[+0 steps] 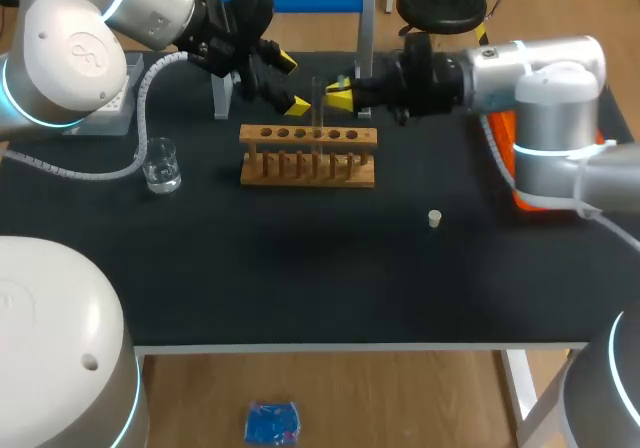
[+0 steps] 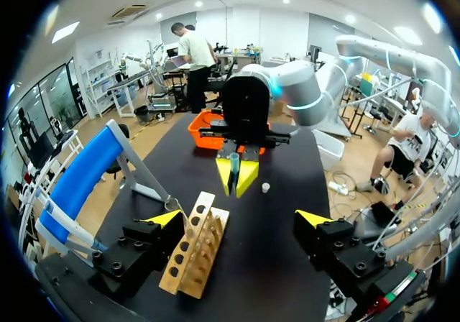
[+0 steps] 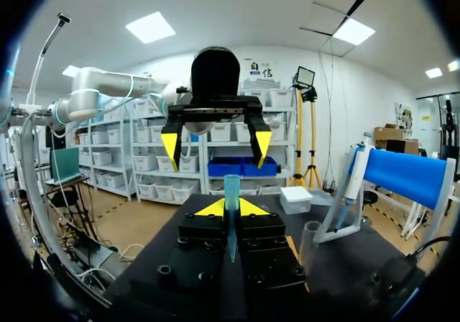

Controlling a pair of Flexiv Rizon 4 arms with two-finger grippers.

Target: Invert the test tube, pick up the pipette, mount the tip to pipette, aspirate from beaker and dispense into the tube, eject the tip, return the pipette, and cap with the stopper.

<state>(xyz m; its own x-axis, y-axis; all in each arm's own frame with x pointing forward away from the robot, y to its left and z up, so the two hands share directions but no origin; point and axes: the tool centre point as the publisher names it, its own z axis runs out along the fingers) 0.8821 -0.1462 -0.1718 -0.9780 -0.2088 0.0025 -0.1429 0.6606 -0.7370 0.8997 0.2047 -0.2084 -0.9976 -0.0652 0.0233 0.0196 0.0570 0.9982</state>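
Clamping pipette, right gripper [image 3: 230, 208] (near the rack [image 1: 308, 155])

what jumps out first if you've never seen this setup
The right gripper holds a pipette beside a clear test tube upright in the wooden rack, near the table's back. Facing it, the left gripper hangs wide open. A glass beaker stands left of the rack, a small stopper to its right.

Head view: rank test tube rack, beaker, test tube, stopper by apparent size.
1. Wooden test tube rack, clearly largest.
2. Glass beaker and test tube: similar height, tube much thinner and standing higher, so unranked.
3. White stopper, smallest.
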